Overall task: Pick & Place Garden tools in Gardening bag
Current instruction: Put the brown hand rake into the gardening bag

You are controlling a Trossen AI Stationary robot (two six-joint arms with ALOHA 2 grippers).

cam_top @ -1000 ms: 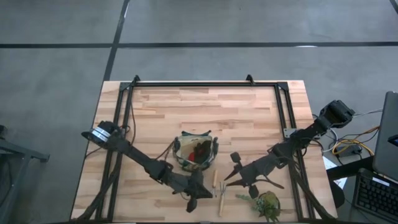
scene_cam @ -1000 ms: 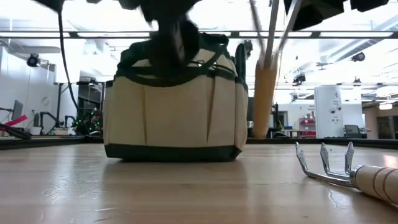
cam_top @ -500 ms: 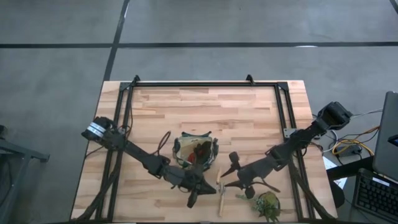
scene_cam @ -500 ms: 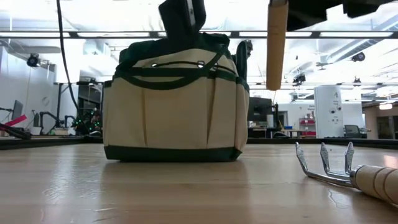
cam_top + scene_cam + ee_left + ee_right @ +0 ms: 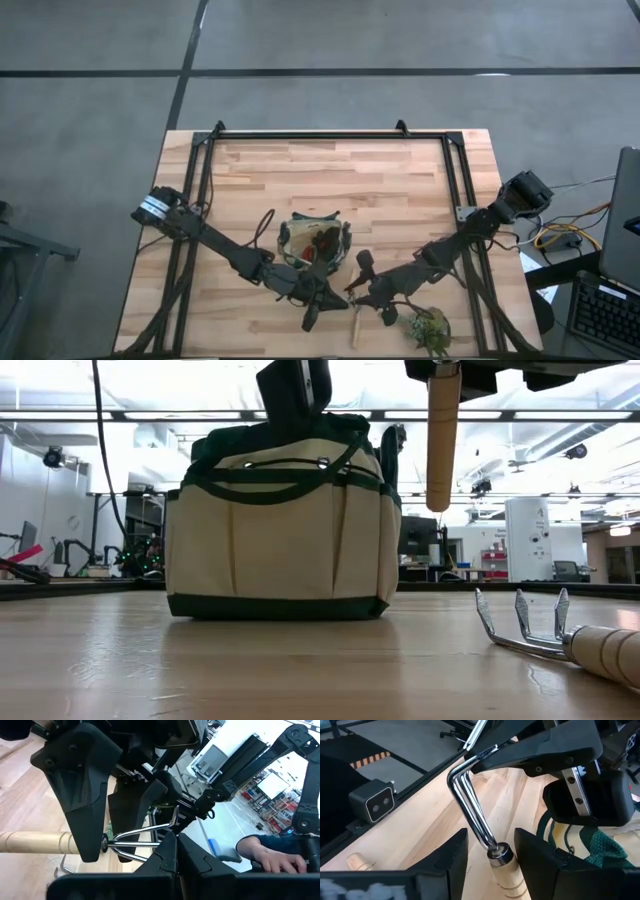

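Observation:
A fork tool hangs in the air to the right of the gardening bag (image 5: pixel 285 530), with its wooden handle (image 5: pixel 442 440) pointing down. My left gripper (image 5: pixel 335 293) is shut on its metal prong end. My right gripper (image 5: pixel 490 855) is open. Its fingers stand on either side of the chrome neck and ferrule (image 5: pixel 500 854), with a gap on each side. The tan bag (image 5: pixel 315 245) stands on its base with a red bundle (image 5: pixel 322 240) inside. A second fork (image 5: pixel 560 640) lies flat on the table near the front edge. My left gripper pinches the fork's bent metal prongs (image 5: pixel 162 827) between its two shut fingers (image 5: pixel 535 750), coming in about level from the table's left. The fork is lifted clear of the table and hangs below the hold with its handle upright, free end down.
A green plant clump (image 5: pixel 430 330) lies at the front right, close in front of my right arm. The lying fork's handle (image 5: pixel 352 325) rests just below the two grippers. The far half of the table (image 5: pixel 330 170) shows bare wood.
My left gripper has risen with the fork. The handle was lower but already about upright, and it now hangs higher. My right gripper has moved toward the table's left, up to the fork, and its fingers now flank the neck.

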